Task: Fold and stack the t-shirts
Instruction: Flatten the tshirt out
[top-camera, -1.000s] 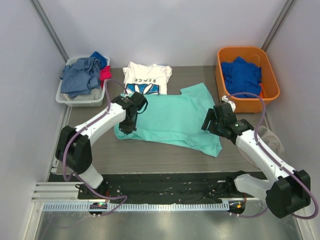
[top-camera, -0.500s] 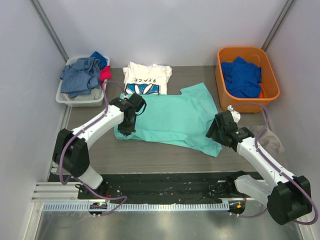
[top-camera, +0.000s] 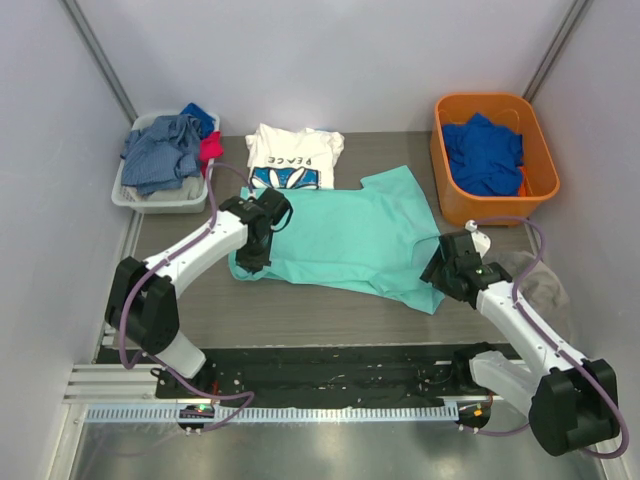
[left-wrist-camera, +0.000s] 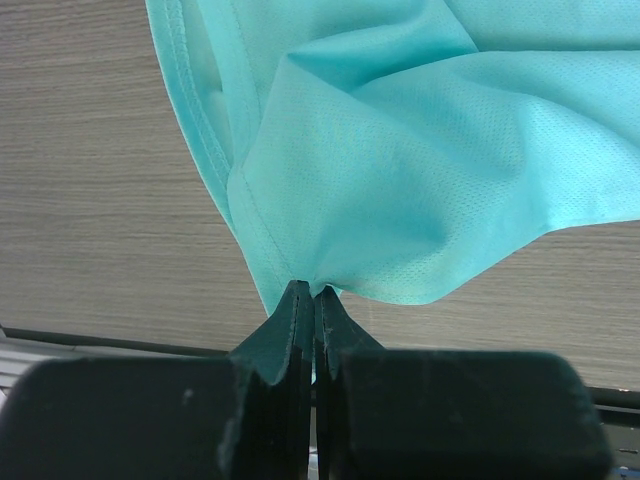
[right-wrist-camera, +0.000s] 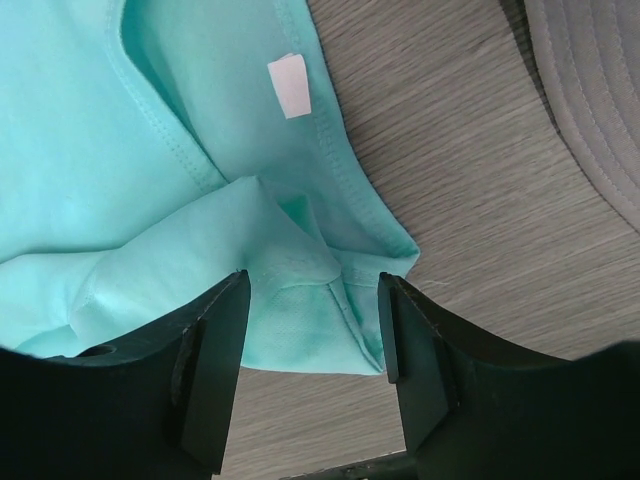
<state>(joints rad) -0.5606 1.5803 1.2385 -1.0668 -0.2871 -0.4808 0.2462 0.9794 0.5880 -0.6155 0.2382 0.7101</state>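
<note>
The plain mint-teal short-sleeved t-shirt (top-camera: 345, 235) lies spread, a little rumpled, across the middle of the grey wood-grain table (top-camera: 300, 310), with one corner trailing toward the near right. At the far edge, left of centre, sits the white t-shirt printed "PEACE" with blue petals (top-camera: 293, 155), which looks already folded, its near edge meeting the teal one.

The left end effector (left-wrist-camera: 313, 297) has its fingers pressed together on the teal shirt's near-left corner, with a small peak of fabric pinched between them. Over at the near-right corner, the right end effector (right-wrist-camera: 312, 295) has its fingers spread wide either side of a doubled-over bit of hem, nothing gripped yet.

So this reads as the set-up for the first fold of the teal shirt: one corner secured, the other being lined up. The next move probably calls for the right fingers to sink onto that hem and close cleanly. Both arms would then lift together and carry the near edge over.
</note>
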